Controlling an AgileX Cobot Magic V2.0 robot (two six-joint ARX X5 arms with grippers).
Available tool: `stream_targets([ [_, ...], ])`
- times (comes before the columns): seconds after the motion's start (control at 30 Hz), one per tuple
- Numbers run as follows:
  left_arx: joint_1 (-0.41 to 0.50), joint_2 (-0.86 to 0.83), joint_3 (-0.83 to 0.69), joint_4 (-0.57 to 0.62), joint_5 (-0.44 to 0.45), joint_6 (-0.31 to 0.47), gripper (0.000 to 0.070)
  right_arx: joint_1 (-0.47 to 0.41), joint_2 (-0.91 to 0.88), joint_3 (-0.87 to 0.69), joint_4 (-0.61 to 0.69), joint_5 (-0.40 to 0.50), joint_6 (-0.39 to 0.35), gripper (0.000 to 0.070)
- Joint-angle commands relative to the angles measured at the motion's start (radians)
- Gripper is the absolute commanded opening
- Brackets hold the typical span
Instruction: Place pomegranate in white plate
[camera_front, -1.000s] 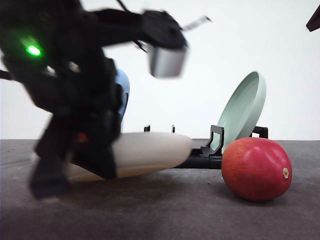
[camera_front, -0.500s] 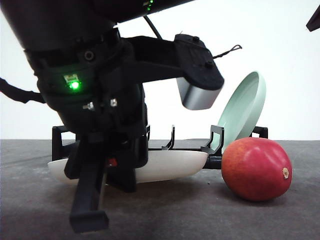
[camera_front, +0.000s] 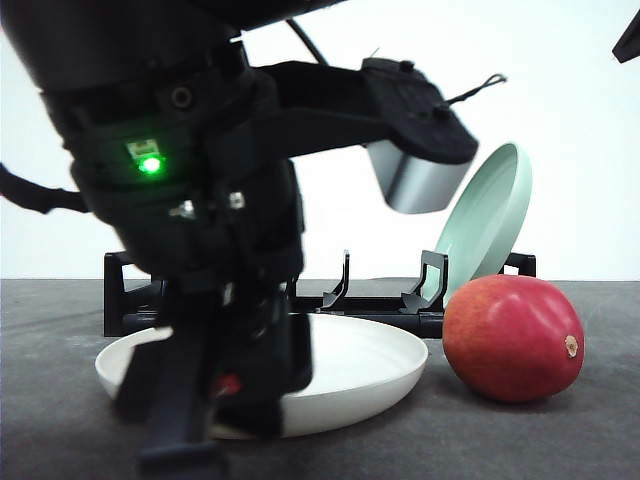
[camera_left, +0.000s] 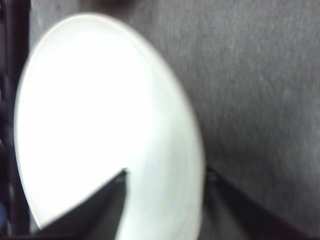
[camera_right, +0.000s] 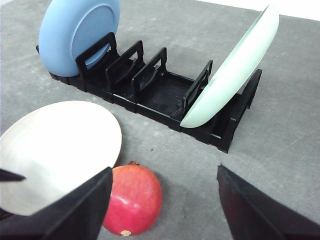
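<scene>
Grey matte tabletop fills your front view, where the left arm (camera_front: 190, 200) looms near, bent down over the white plate (camera_front: 370, 365); its fingers straddle the near rim, standing open. Right of the plate, just beside it, the glossy red pomegranate (camera_front: 513, 338) sits on the table. Behind stands a black dish rack (camera_front: 385, 300) with a tilted pale green plate (camera_front: 487, 222).

Your left wrist view shows the plate blurred.

Your right wrist view has the right gripper (camera_right: 162, 210) spread wide above the fruit, a blue plate (camera_right: 75, 32) racked far left, open table around.
</scene>
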Motion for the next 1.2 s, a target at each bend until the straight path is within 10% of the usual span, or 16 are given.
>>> stream_targets([
  [0.0, -0.010, 0.018, 0.045, -0.057, 0.002, -0.094, 0.0410, 0.005, 0.003, 0.013, 0.011, 0.000, 0.011, 0.0418],
  [0.43, 0.233, -0.207, 0.103, -0.221, 0.547, -0.384, 0.0482, 0.005, 0.003, 0.013, 0.039, -0.001, 0.011, 0.0418],
  [1.17, 1.106, -0.660, 0.052, -0.148, 0.814, -0.383, 0.0476, 0.006, 0.005, 0.013, 0.026, -0.073, 0.103, 0.0425],
])
